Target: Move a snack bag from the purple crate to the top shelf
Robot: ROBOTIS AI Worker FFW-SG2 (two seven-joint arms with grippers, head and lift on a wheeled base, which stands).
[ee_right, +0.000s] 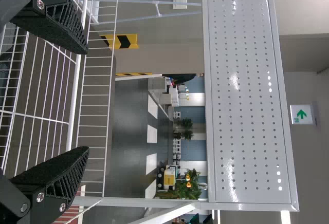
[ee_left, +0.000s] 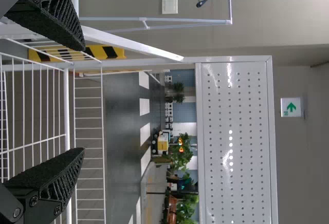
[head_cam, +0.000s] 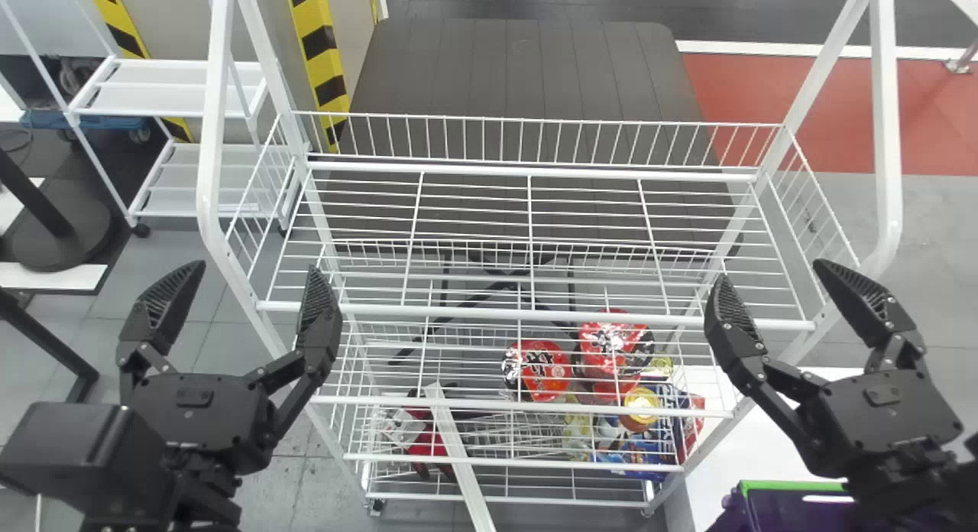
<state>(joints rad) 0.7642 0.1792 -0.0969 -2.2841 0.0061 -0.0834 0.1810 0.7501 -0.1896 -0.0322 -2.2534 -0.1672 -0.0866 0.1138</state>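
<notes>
My left gripper (head_cam: 243, 306) stands open at the front left corner of the white wire rack; in the left wrist view the left gripper (ee_left: 82, 100) has nothing between its fingers. On the rack's front right, my right gripper (head_cam: 768, 291) is open too, and the right wrist view shows the right gripper (ee_right: 87, 98) with an empty gap. Part of the purple crate (head_cam: 802, 509) shows at the lower right, partly behind the right arm; no snack bag can be made out in it. The top shelf (head_cam: 527, 234) is a bare wire basket.
Lower shelves hold red snack packs (head_cam: 537, 370), a yellow-lidded tub (head_cam: 640, 408) and other packages. White rack posts (head_cam: 886, 134) rise close to both grippers. A white table (head_cam: 756, 478) carries the crate. A perforated panel (ee_right: 247, 95) spans the rack in the right wrist view.
</notes>
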